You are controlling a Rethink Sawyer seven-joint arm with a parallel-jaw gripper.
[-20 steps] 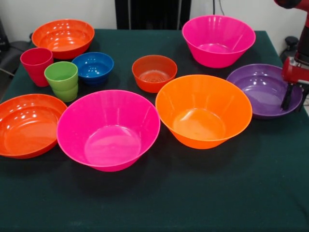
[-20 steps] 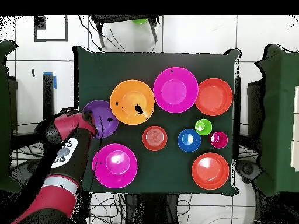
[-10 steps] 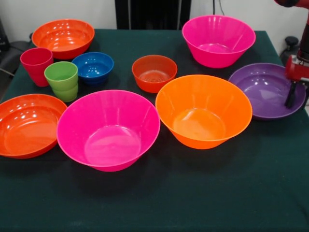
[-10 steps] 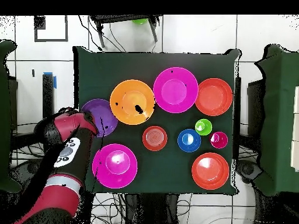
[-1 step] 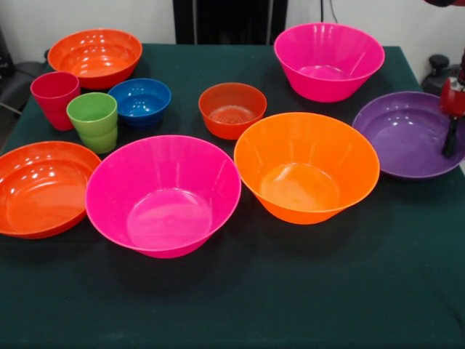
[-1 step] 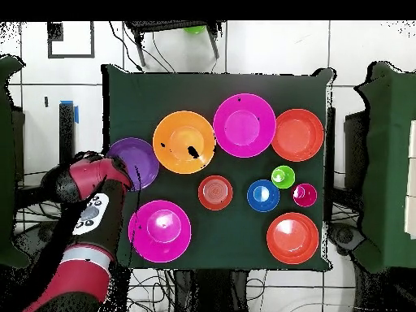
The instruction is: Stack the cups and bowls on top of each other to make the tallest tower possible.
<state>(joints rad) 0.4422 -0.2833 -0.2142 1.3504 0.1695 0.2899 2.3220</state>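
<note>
- The purple bowl [image 5: 410, 133] is sliding: over the last second it drifts toward 3 o'clock in the front view, and your gripper [image 5: 451, 138] travels with it, now almost at the picture's edge.
- A dark finger dips inside the bowl's 3 o'clock rim. I can't tell how far open the fingers are, or whether they actually pinch the rim or only drag it.
- Overhead, the arm covers part of the purple bowl [image 6: 135, 162], which sits at 9 o'clock of the bench [image 6: 215, 85], near the bench's edge, just beside the large orange bowl [image 6: 184, 142].
- My read: you've engaged the first piece, but nothing is stacked yet. Every bowl and cup stands alone, and there's no tower.
- Orientation: the purple bowl rests mouth up, and being round it has no long axis to line up. All the other bowls also open upward.
- The red cup [image 5: 55, 99] and green cup [image 5: 94, 120] stand upright, long axis vertical, at 9 to 10 o'clock in the front view, touching or nearly so, with the blue bowl [image 5: 140, 100] just beside them.
- Both hot pink bowls [image 5: 164, 193] remain upright, so no upturned base is ready.
</note>
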